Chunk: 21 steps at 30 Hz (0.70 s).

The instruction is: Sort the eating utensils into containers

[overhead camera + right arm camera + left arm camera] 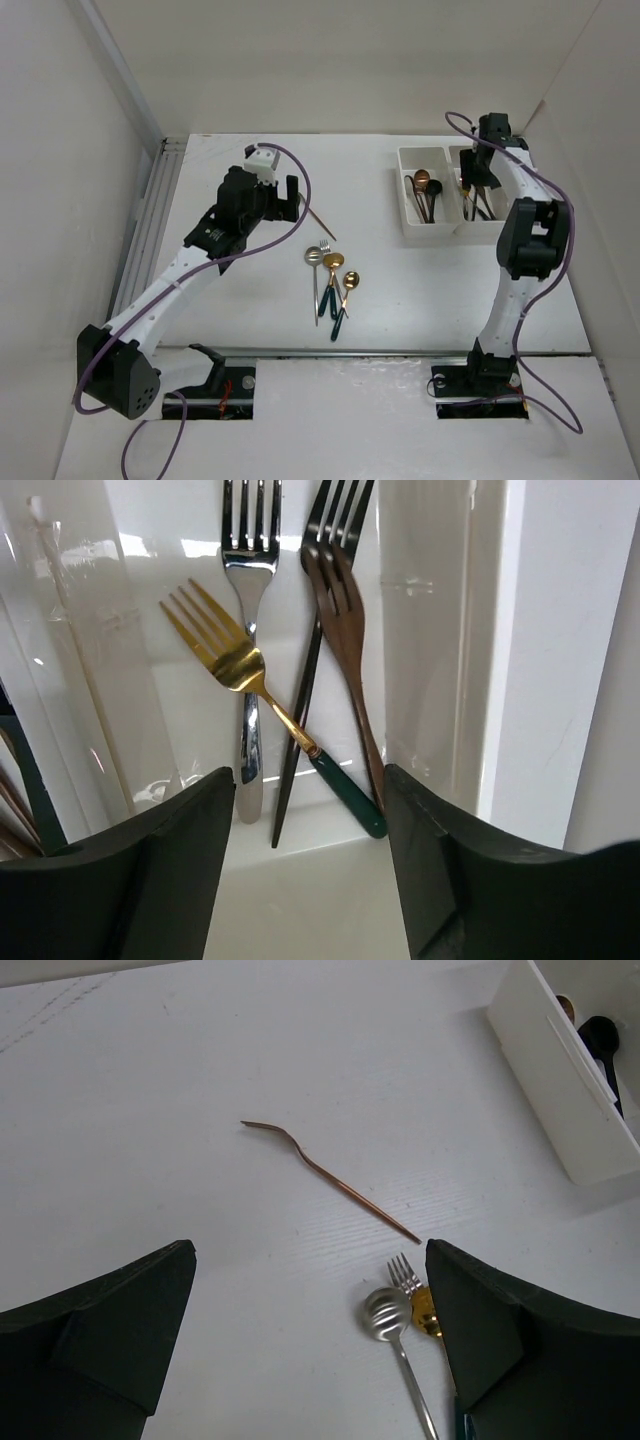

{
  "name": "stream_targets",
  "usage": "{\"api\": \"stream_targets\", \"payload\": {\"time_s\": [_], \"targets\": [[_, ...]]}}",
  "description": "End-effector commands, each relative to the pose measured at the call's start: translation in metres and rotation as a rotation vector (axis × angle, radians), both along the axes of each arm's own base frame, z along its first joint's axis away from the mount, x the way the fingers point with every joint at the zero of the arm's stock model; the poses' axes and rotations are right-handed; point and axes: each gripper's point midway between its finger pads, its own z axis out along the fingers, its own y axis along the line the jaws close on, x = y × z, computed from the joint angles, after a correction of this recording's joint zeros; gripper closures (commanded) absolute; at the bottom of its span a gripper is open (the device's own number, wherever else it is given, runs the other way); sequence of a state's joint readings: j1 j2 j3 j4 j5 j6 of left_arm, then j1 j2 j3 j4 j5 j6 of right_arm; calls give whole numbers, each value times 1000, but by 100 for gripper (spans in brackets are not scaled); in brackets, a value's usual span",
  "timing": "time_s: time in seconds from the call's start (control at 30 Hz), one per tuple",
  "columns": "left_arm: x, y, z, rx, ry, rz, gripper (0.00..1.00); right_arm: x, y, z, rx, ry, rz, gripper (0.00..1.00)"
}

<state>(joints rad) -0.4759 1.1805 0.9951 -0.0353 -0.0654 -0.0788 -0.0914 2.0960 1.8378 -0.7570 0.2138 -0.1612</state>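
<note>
Right gripper (310, 810) hangs open over the white plastic tray's (430, 232) fork side, gold green-handled fork (235, 665) lying loose with its kind; left gripper (310, 1250) gapes above slim copper fork (330, 1175).

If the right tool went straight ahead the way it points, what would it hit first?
Probably the gold fork lying atop the other forks in the bin, just ahead of the right tool; depth is unclear.

Left arm (190, 265): extended forward, angled toward the middle.
Left gripper (308, 1255): pointed down, jaws spread wide, nothing between them.
Right arm (525, 240): extended far ahead, elbow raised, wrist tipped downward.
Right gripper (308, 780): jaws parted, gripping nothing.
</note>
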Motion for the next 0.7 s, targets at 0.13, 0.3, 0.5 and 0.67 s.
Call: {"api": "stream_targets", "payload": {"time_s": [0.13,0.3,0.5,0.67], "targets": [[6,13,-3,-73,31,112,3,5,62,135,-17,-328,87,27],[13,40,-35,-111,135,258,15,9,245,155,166,-453,490,23],[14,58,-43,-88,164,339,16,5,394,108,320,-378,728,23],[11,64,-37,-68,144,348,16,19,447,39,347,-266,687,23]]}}
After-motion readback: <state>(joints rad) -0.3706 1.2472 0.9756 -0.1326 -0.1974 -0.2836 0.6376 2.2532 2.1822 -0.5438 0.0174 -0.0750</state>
